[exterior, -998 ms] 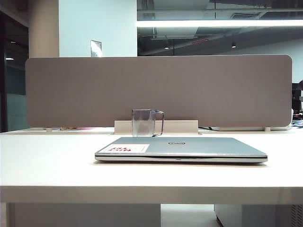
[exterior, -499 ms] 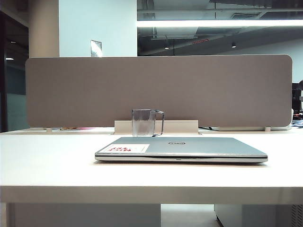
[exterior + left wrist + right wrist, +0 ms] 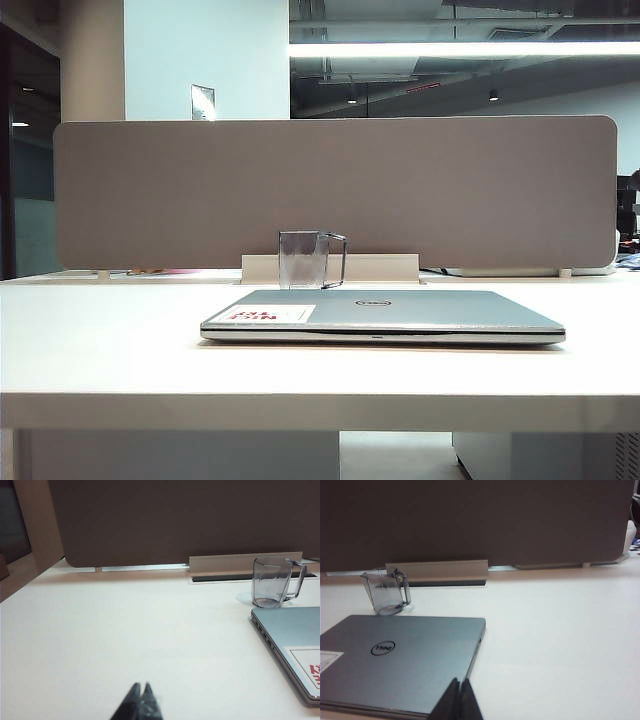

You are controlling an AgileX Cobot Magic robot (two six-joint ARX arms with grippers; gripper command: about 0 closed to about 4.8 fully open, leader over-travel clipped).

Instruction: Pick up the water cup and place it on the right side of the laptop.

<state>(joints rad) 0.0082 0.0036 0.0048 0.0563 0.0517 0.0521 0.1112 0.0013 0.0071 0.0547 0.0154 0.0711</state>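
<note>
my left claw (image 3: pixel 141 692): one, tips pressed together, holding nothing, low over bare table (image 3: pixel 125 630), near side, left of laptop
my right claw (image 3: pixel 458 690): one, tips together, holding nothing, short of the laptop's near right corner
laptop (image 3: pixel 380 312): one, lid closed, flat mid-table, round logo up; one white sticker (image 3: pixel 272 314) with red letters on its left part
water cup (image 3: pixel 303 260): one, clear grey, upright on table just behind laptop's back left edge, handle toward the right in exterior view; well apart from both claws
cable tray (image 3: pixel 330 268): one, behind cup
divider panel (image 3: pixel 335 190): one, grey, at the table's far edge
</note>
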